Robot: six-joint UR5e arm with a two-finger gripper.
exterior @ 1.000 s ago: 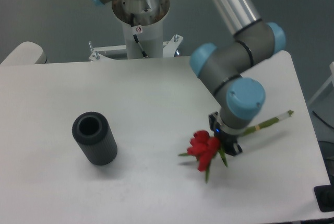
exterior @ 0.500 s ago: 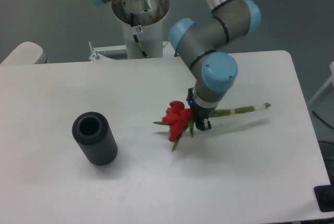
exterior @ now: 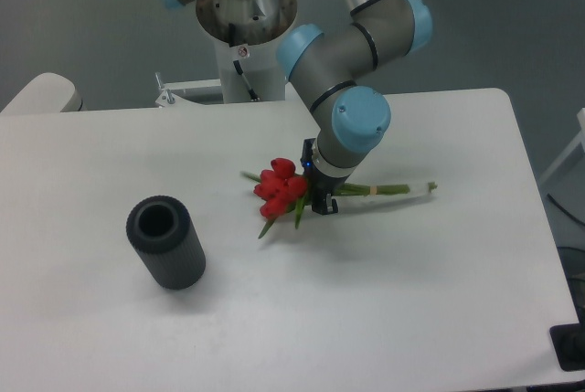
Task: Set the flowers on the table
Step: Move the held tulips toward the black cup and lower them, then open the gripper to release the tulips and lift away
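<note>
The flowers [exterior: 280, 186], a small bunch of red tulips with green leaves, lie roughly level near the middle of the white table [exterior: 393, 319]. Their long green stems [exterior: 393, 190] stick out to the right past the arm. My gripper [exterior: 317, 193] is shut on the stems just behind the blooms. The bunch is low over the table top; I cannot tell whether it touches it. The gripper's fingers are partly hidden behind the blooms.
A dark grey ribbed hollow cylinder [exterior: 165, 243] stands on the table at the left, apart from the flowers. The robot's base column [exterior: 245, 36] rises behind the table's far edge. A small white rounded surface [exterior: 41, 92] shows at the far left.
My gripper has carried the flowers leftward and away from the front edge, from the right front of the table toward its middle. The cylinder has not moved.
</note>
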